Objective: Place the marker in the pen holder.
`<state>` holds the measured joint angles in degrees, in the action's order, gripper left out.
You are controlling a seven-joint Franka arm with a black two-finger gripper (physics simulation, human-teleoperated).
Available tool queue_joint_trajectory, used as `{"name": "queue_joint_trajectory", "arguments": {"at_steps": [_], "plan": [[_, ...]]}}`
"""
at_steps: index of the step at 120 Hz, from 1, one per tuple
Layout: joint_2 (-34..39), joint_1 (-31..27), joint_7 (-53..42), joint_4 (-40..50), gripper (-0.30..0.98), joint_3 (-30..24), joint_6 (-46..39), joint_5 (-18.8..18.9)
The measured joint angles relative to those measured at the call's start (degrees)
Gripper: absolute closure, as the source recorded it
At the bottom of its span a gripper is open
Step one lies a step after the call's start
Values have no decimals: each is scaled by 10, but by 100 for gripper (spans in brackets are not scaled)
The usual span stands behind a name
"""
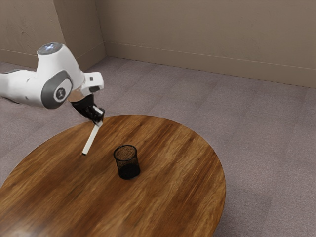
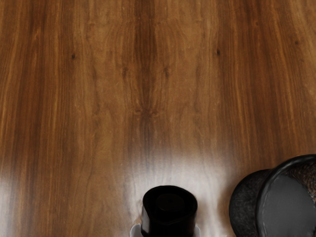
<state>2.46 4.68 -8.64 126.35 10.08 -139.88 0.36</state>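
exterior view, fingers (image 1: 100,117) gripping the marker (image 1: 92,139), its length slanting down below them

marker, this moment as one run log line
gripper: shut on marker | marker: tilted, outside pen holder | pen holder: upright on table

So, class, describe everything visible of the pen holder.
The pen holder is a round, open-topped black cup with see-through mesh walls, a thicker rim and a darker bottom, apparently metal. It stands upright on the wooden table, which alone touches it. The marker is outside it, held apart in the air.
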Motion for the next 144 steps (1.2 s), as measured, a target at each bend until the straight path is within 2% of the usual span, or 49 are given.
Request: {"name": "queue_joint_trajectory", "arguments": {"at_steps": [9,19,43,106,116,144], "plan": [[56,0,3,10,79,-43,-18,1],[83,8,6,13,79,-84,-37,-5],[76,9,13,32,79,-128,-75,-27],[-25,-12,19,-21,79,-122,-86,-33],[-38,4,20,-29,78,-99,-83,-32],[-41,-2,8,-33,31,-104,-75,-43]]}}
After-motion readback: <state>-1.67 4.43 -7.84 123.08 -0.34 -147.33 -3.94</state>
